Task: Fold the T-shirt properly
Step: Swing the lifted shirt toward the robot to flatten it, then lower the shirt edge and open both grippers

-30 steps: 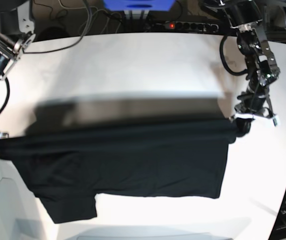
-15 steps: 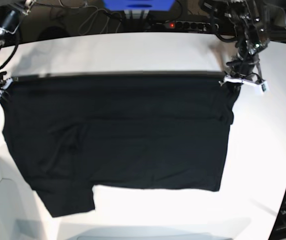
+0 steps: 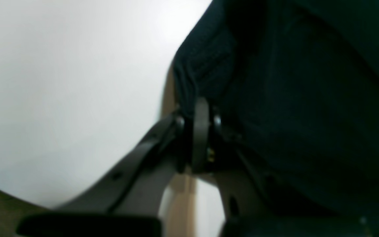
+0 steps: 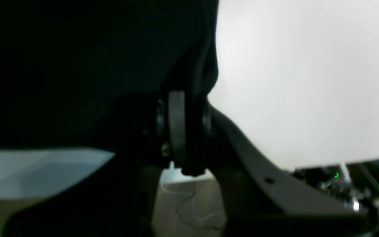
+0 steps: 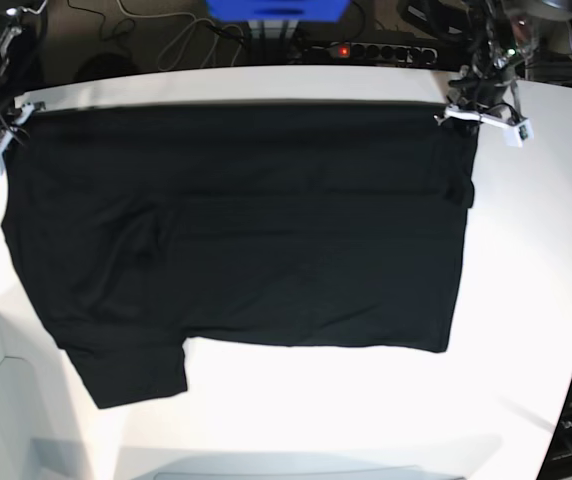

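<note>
The black T-shirt (image 5: 246, 230) is stretched wide over the white table (image 5: 526, 330), its far edge pulled taut near the table's back edge. No print shows. My left gripper (image 5: 463, 113) is at the back right, shut on the shirt's corner; in the left wrist view the jaws (image 3: 197, 108) pinch bunched black cloth (image 3: 291, 98). My right gripper (image 5: 6, 125) is at the back left, shut on the other corner; in the right wrist view it (image 4: 183, 98) clamps the dark cloth (image 4: 77, 65). A sleeve (image 5: 136, 375) hangs toward the front left.
A power strip (image 5: 371, 50) with a red light and cables lie behind the table's back edge, next to a blue box (image 5: 276, 10). The table's curved right edge (image 5: 571, 360) runs down the right side.
Both grippers have carried the shirt's edge from mid-table toward the back, unfolding the cloth and spreading it flat over the table.
</note>
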You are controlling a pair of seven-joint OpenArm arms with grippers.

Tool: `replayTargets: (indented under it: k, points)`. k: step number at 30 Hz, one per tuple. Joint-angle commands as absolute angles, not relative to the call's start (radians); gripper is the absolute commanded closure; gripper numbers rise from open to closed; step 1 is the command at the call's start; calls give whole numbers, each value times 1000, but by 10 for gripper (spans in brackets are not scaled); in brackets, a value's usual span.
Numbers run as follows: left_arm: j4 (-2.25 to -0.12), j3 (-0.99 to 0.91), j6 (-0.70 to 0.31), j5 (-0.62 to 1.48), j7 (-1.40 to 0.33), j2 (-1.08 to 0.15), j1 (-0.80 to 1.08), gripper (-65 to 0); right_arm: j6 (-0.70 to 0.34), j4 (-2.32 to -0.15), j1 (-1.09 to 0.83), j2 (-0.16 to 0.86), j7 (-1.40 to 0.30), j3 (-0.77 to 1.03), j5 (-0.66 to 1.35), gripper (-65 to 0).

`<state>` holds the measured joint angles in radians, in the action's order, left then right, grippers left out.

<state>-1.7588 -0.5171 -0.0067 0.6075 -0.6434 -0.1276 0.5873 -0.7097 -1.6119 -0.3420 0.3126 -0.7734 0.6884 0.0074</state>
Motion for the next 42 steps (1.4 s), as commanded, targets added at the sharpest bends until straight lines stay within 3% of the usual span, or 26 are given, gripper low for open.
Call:
replayTargets:
  k: [1, 26, 29, 31, 33, 36, 42]
  points:
    - [-1774, -524, -5, 605, -638, -137, 607, -3, -698, -1629, -349, 332, -765, 710, 2, 0]
    - [-1873, -524, -5, 605, -648, -140, 765, -9, -698, -1629, -398, 331, -763, 760, 2, 0]
    - [-1873, -524, -5, 605, -650, -143, 766, -11, -698, -1629, -397, 331, -763, 760, 2, -52]
    - [-1873, -524, -5, 605, -650, -143, 768, -23, -698, -1629, -395, 331, -763, 760, 5, -122]
    - [-1874, -524, -5, 605, -650, -145, 780, -71, -698, -1630, -395, 331, -763, 760, 5, -201]
    - [-1888, -526, -4, 605, -650, -142, 782, -216, -698, -1639, -374, 331, -739, 765, 5, -290]
    - [-1948, -526, -4, 605, -650, -139, 791, -494, -698, -1725, -332, 297, -737, 809, 4, -318]
